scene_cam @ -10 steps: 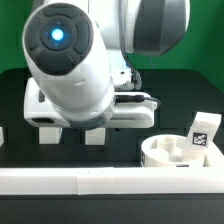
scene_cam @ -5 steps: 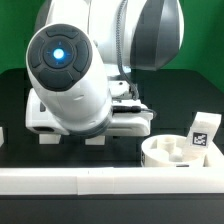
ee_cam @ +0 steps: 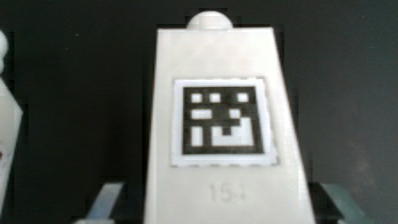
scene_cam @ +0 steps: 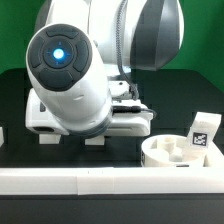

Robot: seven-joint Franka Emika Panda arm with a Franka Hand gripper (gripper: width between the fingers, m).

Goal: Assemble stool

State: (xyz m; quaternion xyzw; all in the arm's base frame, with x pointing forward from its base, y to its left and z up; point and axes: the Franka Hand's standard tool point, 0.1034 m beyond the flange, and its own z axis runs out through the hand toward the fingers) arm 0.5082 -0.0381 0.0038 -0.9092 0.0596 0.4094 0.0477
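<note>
In the wrist view a white block leg (ee_cam: pixel 222 100) with a black-and-white tag lies lengthwise on the black table. It runs between my gripper (ee_cam: pixel 222 205) fingers. Both grey fingers (ee_cam: pixel 112 200) are closing towards its long sides, not yet shut on it. The round white seat (scene_cam: pixel 178 153) with spoked recesses lies at the exterior view's right front. Another tagged leg (scene_cam: pixel 204 135) stands slanted in it. In the exterior view the arm's large white body (scene_cam: pixel 70 75) hides my fingertips and the leg between them.
A long white bar (scene_cam: pixel 100 182) edges the table's front. A further white part (ee_cam: pixel 7 110) lies beside the leg between my fingers, at the rim of the wrist view. Small white blocks (scene_cam: pixel 47 137) show under the arm.
The arm dropped lower, then barely moved. The seat and the standing leg have not moved.
</note>
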